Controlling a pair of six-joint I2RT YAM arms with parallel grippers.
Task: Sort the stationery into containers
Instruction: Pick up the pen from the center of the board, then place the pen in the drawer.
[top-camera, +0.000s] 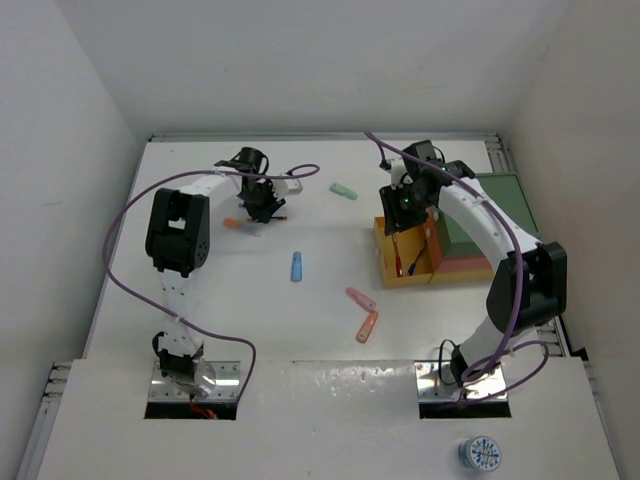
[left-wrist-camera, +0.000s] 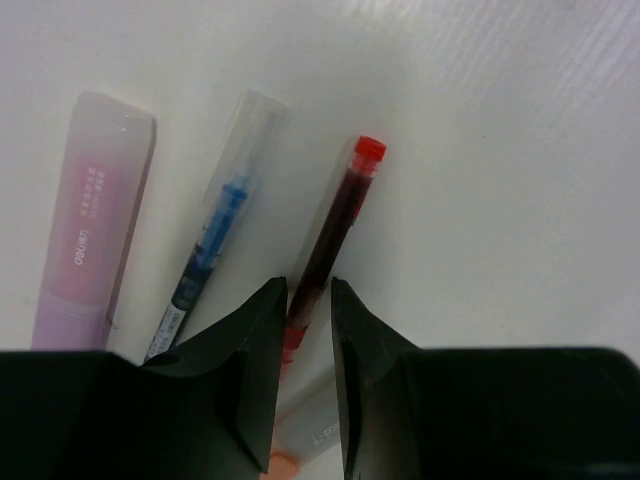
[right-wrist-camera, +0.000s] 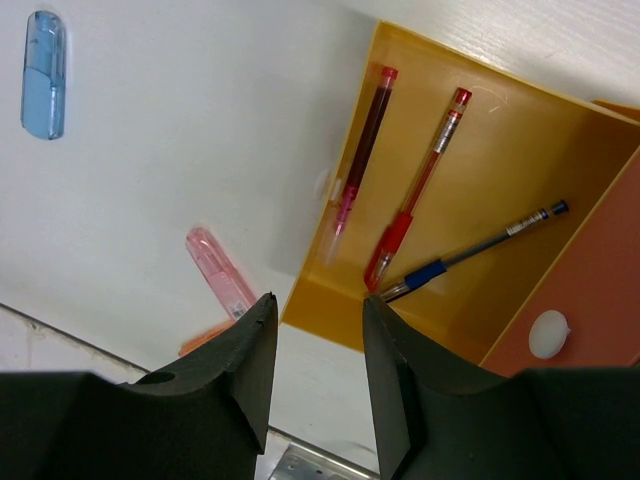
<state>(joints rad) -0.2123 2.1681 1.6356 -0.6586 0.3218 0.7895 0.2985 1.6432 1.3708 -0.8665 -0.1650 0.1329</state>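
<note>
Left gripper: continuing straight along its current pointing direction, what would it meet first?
Probably the red pen, lying on the white table directly ahead between the left gripper's parted jaws; how far off is unclear.

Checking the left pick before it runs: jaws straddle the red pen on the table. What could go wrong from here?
1. The left gripper straddles the red pen seemingly around its middle, but it may still tilt when lifted.
2. The blue pen lies close beside it; closing could catch it too.
3. The right gripper hangs open over the yellow tray edge and might crowd a drop-off there.
</note>
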